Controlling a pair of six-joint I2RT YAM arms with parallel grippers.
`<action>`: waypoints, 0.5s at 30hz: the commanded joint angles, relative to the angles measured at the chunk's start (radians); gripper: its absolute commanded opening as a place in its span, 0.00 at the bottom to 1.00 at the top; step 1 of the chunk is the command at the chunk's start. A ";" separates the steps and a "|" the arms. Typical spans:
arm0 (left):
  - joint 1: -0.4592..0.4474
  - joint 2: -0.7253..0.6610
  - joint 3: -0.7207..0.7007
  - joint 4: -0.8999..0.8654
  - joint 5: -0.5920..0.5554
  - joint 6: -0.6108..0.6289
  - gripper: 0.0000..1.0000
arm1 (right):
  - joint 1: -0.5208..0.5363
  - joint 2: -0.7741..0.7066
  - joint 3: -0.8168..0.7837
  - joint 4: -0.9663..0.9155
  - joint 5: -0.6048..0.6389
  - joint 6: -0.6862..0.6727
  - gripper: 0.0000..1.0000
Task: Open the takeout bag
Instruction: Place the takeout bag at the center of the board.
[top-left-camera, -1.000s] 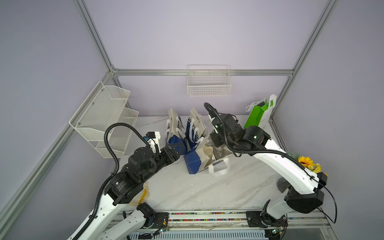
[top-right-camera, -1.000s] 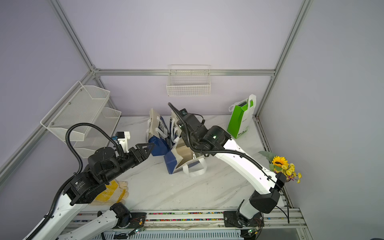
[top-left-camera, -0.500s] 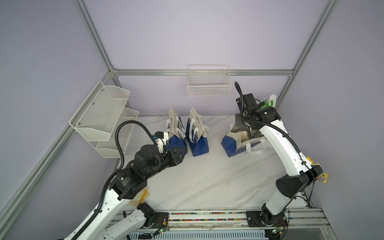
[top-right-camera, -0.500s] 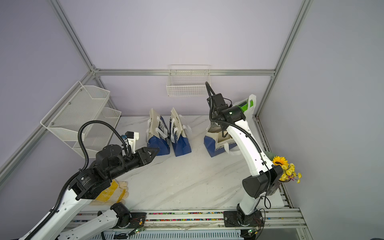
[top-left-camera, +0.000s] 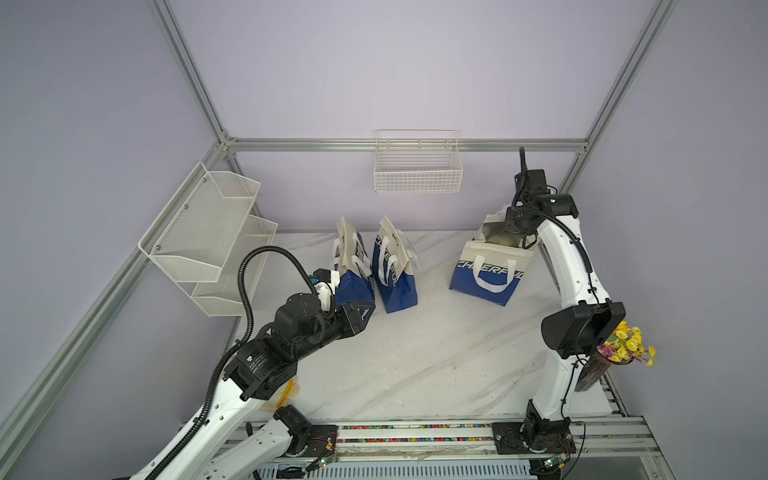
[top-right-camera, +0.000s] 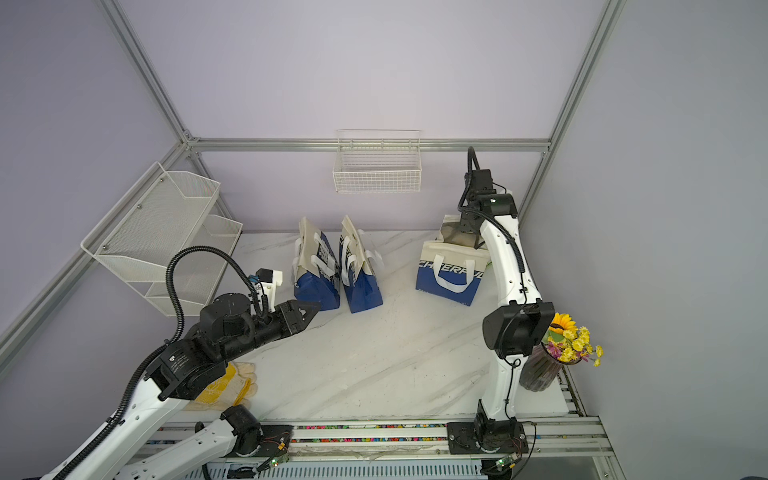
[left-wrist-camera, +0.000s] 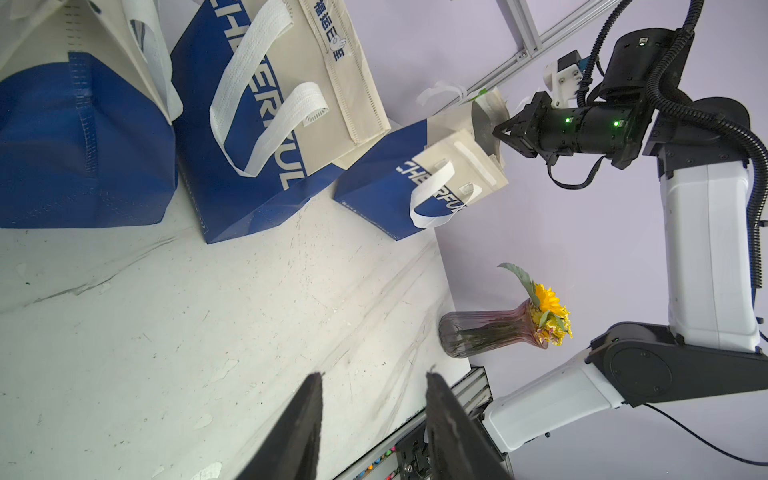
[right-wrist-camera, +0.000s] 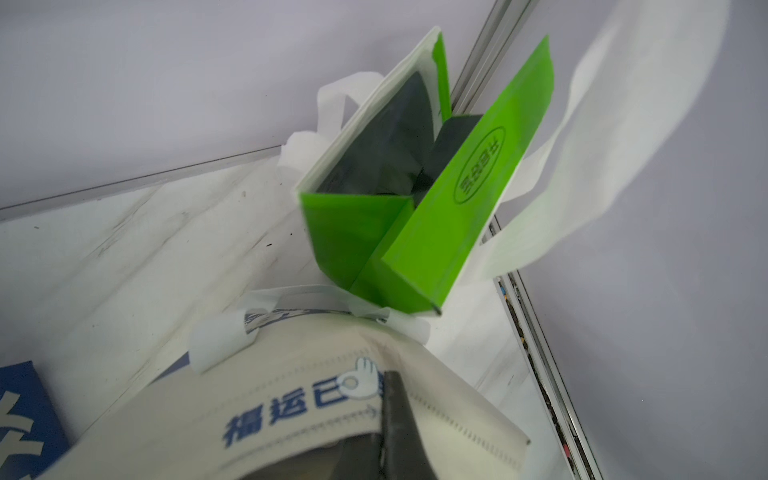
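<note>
The takeout bag, beige above and blue below with white handles, stands at the back right of the table with its mouth spread. My right gripper reaches down into that mouth from above. In the right wrist view the gripper is shut on the bag's beige rim, pinching the fabric. My left gripper hovers beside the two folded bags. Its fingers stand apart with only bare table between them. The left wrist view also shows the takeout bag.
Two closed blue-and-beige bags stand at the back centre-left. An open green bag sits in the back right corner behind the takeout bag. A vase of flowers stands at the right edge. Yellow gloves lie front left. A mesh shelf and a wire basket hang on the walls.
My right arm has carried the takeout bag from the table's middle to the back right and set it upright. The left gripper's fingers have narrowed and it has shifted slightly.
</note>
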 joint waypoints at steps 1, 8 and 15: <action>0.007 0.004 -0.019 0.045 0.003 -0.005 0.43 | -0.003 0.025 0.061 -0.001 -0.047 0.021 0.16; 0.008 -0.010 -0.071 0.064 -0.007 -0.025 0.43 | -0.001 -0.029 0.092 0.050 -0.026 0.019 0.64; 0.009 -0.037 -0.114 0.061 -0.065 -0.031 0.50 | 0.229 -0.288 -0.098 0.192 -0.018 -0.017 0.66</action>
